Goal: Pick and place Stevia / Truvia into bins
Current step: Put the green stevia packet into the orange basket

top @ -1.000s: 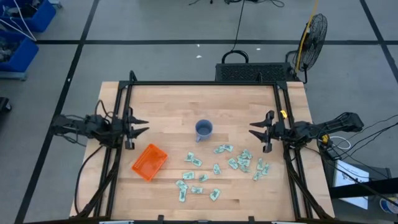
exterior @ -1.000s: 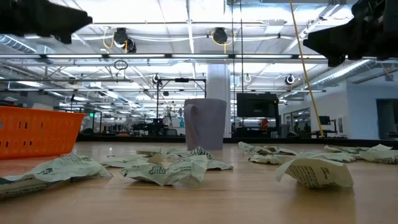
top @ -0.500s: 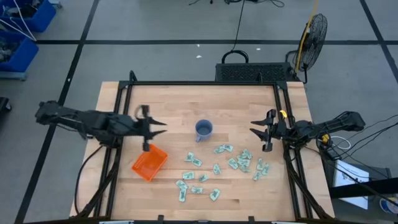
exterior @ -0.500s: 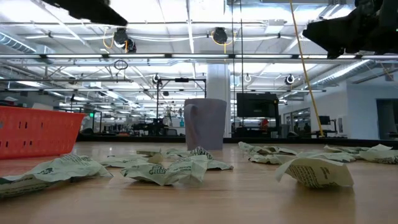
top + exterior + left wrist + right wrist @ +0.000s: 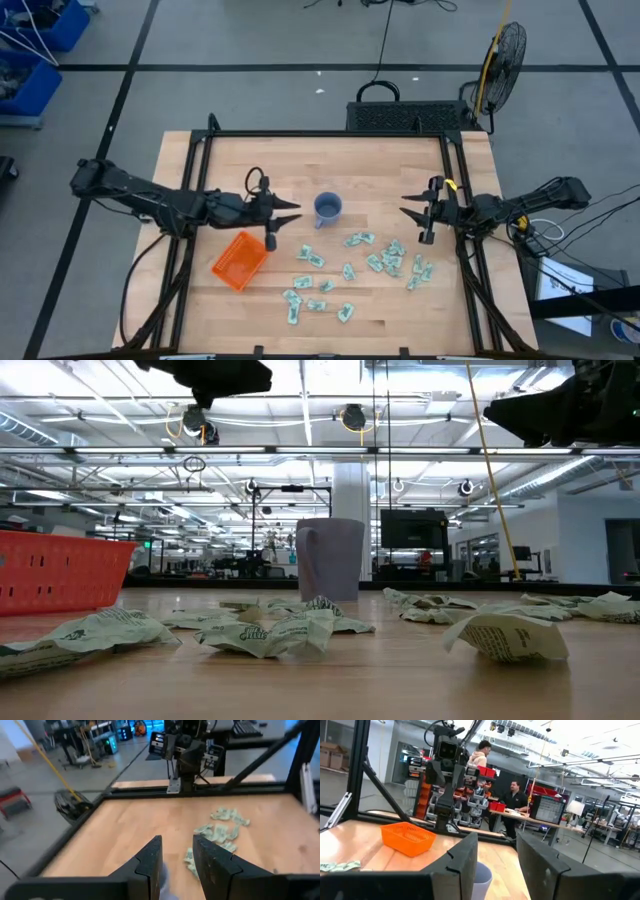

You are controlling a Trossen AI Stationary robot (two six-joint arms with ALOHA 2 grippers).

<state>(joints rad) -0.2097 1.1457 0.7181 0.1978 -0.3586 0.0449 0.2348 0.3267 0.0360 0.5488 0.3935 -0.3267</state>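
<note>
Butcher-block table (image 5: 240,160) bears the Stevia / Truvia packets (image 5: 352,272) scattered right of the orange bin (image 5: 240,260), the mug seemingly just ahead of the left gripper (image 5: 284,212), jaws parted and empty, as are the right gripper (image 5: 412,211)'s.

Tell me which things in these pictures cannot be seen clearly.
- Packets, high view: print too small to read.
- Orange bin, low view: cut off by the picture's edge; wall hides its inside.
- Mug, left wrist view: blurred, mostly behind the left gripper.
- Right gripper: waits, hides the mug's edge.
</note>
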